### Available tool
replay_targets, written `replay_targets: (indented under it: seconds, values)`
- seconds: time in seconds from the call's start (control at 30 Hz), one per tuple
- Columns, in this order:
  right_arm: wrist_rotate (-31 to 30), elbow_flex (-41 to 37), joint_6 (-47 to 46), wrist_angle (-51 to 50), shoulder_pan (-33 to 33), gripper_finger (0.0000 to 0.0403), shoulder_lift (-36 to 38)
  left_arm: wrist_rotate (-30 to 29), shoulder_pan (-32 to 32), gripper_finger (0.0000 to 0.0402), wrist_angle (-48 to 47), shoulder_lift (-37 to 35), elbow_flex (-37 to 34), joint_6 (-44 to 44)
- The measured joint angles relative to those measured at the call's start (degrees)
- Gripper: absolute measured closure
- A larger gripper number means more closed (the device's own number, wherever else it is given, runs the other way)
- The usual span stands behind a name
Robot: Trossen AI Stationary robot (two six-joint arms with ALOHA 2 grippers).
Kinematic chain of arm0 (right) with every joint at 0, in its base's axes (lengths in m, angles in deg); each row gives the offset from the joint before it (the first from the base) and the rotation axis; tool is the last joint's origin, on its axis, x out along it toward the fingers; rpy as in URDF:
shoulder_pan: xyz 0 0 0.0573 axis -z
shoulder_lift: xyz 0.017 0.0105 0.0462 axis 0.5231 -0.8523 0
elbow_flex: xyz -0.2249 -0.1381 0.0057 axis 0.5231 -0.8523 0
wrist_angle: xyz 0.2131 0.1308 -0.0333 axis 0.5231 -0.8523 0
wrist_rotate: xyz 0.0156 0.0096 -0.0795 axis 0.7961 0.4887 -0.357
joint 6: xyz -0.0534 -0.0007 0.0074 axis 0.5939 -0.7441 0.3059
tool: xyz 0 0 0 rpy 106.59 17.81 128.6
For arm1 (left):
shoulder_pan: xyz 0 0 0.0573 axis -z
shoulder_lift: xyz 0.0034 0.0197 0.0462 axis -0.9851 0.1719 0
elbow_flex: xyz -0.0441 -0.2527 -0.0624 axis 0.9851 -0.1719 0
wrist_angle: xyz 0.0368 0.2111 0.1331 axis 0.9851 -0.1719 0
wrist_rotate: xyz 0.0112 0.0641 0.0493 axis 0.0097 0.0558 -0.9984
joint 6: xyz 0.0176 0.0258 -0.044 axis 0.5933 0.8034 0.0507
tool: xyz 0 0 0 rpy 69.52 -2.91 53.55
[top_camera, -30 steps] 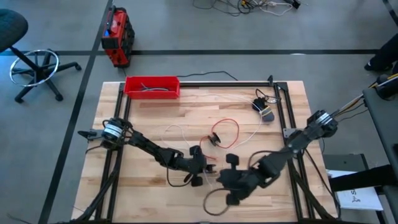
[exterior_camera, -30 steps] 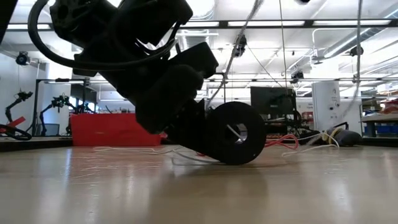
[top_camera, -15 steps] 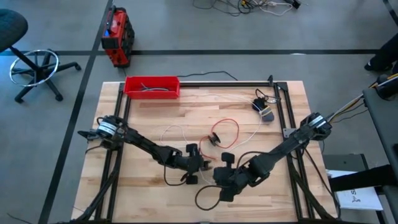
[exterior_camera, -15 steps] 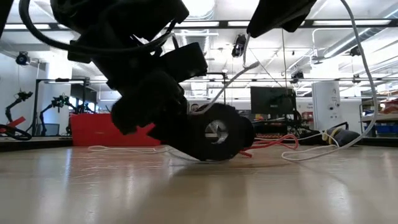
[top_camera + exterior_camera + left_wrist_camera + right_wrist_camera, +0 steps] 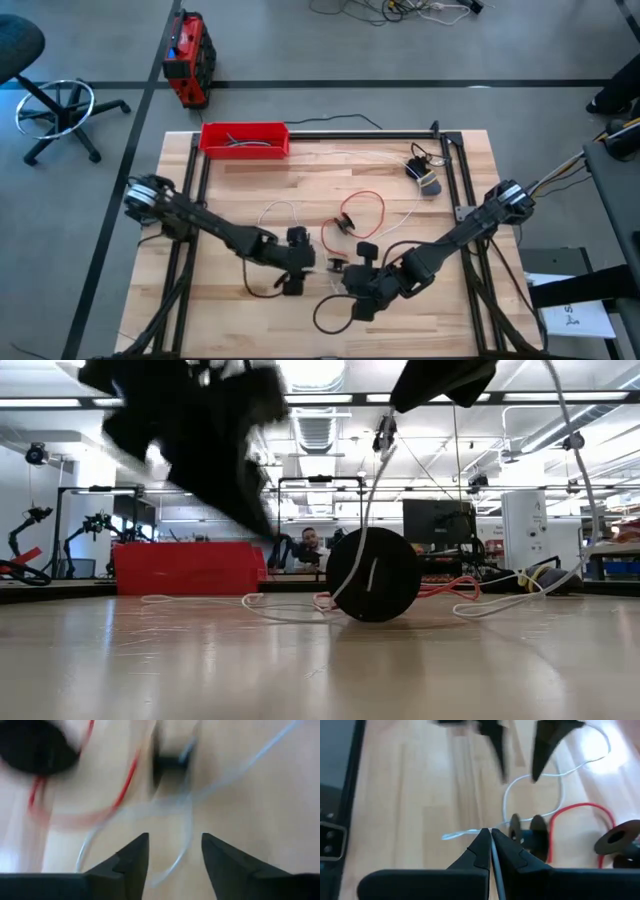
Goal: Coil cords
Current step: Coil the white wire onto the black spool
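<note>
Since half a second ago the left gripper (image 5: pixel 306 258) has pulled back toward its own side of the table (image 5: pixel 240 310), opening a gap between it and the right gripper (image 5: pixel 343 272); the right arm sits about where it was.

Left gripper: near table centre, fingers apart, nothing between them in the left wrist view. That view shows the white cord (image 5: pixel 187 827) looping just ahead of the fingertips, the red cord (image 5: pixel 131 774) curving beyond it, and a small black spool (image 5: pixel 172 762) past the loop.

Right gripper: low over the front-centre boards, fingers pressed together with the white cord running in between them at the tips, per the right wrist view. Same view shows the spool (image 5: pixel 526 837) just ahead, the red cord's loop (image 5: pixel 580 815) beside it and a black disc (image 5: pixel 617 837) at its end.

High view: red cord (image 5: pixel 365 210) looped at table centre; white cord (image 5: pixel 285 212) trailing from left of centre across toward a dark bundle (image 5: pixel 424 178) near the right rear. Red tray (image 5: pixel 245 139) at the left rear corner.

Low view only: black disc (image 5: pixel 374 574) standing on edge on the wood, white cord (image 5: pixel 200 600) flat beside it, and the left arm blurred above.

Room: grey floor, an office chair (image 5: pixel 50 100), a red box (image 5: pixel 187 60); workshop benches and ceiling lights beyond, a person (image 5: pixel 310 545) seated far behind.
</note>
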Motion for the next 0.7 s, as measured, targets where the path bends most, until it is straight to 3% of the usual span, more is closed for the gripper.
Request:
replay_targets:
  seconds: [0.13,0.23,0.5,0.7]
  values:
    - [-1.41,0.02,-1.02,0.01,0.52,0.0403,0.0,0.01,2.49,0.0195,16.89,-1.47,-3.2,4.33]
    - [-1.9,0.77,-1.32,0.0,0.78,0.0403,0.0,0.03,3.33,0.0186,24.18,-0.67,-4.73,5.56]
    - [-4.55,4.58,2.33,0.06,0.89,0.0403,0.07,2.36,3.18,0.019,25.77,2.23,-4.48,3.84]
    - [-5.01,5.35,3.3,-0.08,0.89,0.0403,0.07,3.52,3.16,0.0237,27.49,3.53,-4.45,3.15]
